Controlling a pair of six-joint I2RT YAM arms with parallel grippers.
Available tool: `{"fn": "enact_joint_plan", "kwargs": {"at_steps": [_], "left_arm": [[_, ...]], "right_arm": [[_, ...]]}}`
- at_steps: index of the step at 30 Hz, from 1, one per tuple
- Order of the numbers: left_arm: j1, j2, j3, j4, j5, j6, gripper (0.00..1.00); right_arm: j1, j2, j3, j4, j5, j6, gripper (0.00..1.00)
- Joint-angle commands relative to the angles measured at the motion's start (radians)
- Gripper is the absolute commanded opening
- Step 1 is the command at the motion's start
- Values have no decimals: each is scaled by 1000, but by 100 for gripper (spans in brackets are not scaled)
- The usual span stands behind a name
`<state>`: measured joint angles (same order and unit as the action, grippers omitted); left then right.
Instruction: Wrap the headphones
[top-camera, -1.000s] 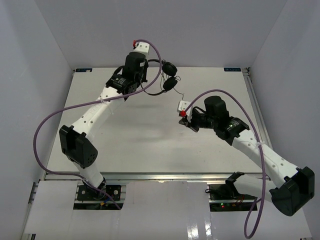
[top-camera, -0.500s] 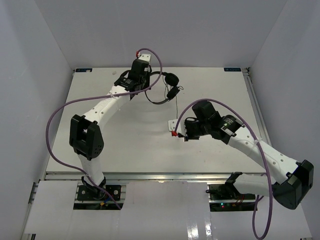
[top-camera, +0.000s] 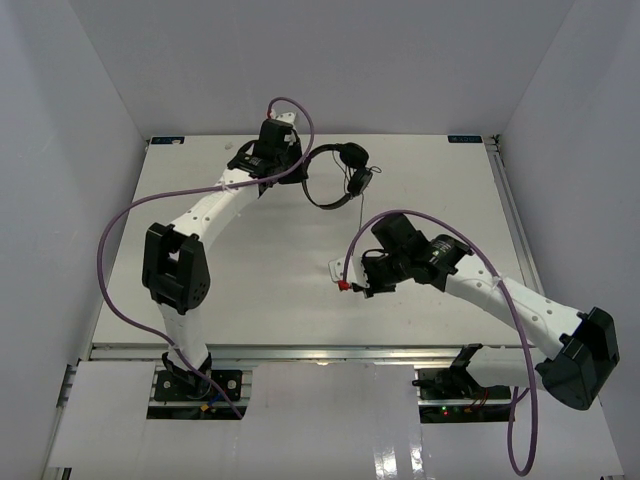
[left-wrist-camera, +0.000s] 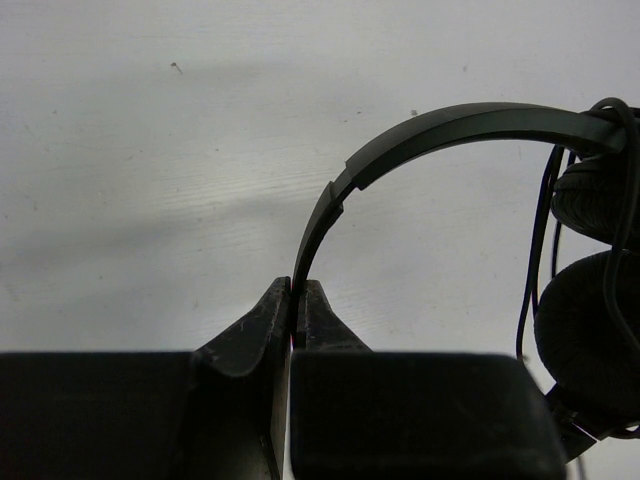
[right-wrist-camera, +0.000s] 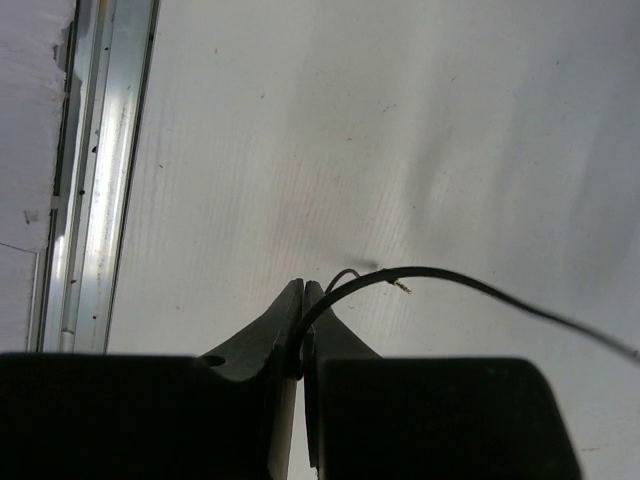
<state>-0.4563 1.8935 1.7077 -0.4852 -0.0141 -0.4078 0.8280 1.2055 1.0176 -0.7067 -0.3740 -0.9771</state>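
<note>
Two grippers each pinch a different part of the headphones (top-camera: 338, 178), which sit toward the far middle of the table (top-camera: 200, 300). On the far side, the left gripper (left-wrist-camera: 295, 290) has its jaws pressed tight on the thin curved headband (left-wrist-camera: 440, 125). It clamps the band near its middle, so that one half arcs up and to the right from the fingertips. Both round padded earcups (left-wrist-camera: 590, 340) sit close together at the band's two ends — one above the other in the left wrist view — with thin black strands running down beside them.

From there the cable (right-wrist-camera: 450, 274) runs toward the near side to the right gripper (right-wrist-camera: 302, 290), which is well apart from the left one, near the table's middle. Its jaws are closed on the cable close to its end, and a short stub curls out just past the fingers.

Whether the earcups touch the table or hang just above it is hard to judge from overhead.
</note>
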Motion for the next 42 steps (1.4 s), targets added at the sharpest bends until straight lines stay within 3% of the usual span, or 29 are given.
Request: {"fn": "enact_joint_plan", "kwargs": {"at_steps": [1,4,9,18,26,32,38,42], "left_arm": [[39,-69,-4,64,145,-86,0],[66,-86,-40,100,241,-132,0],[68,-89,-48,99,175,-113,0],[68,-25,-101,83,77,-37,0],[9,18,-178,79,-7,81,0],[-72,3,-258,70,-68,177,0],[-114,-79,-341,80,-58,248,0],[-128,-140,-417,96,-60,296,0]], "right_arm": [[8,-19,-39,-4,-42,-15,8],[7,-26,-62,1,-33,-29,8],[8,-46,-59,-23,-67,-47,8],[6,-40,111,-79,-10,-68,8],[-3,-1,243,-10,279,-78,8],[-13,31,225,127,509,-87,8],[-61,60,186,295,650,-120,8],[-100,63,164,376,666,-153,8]]}}
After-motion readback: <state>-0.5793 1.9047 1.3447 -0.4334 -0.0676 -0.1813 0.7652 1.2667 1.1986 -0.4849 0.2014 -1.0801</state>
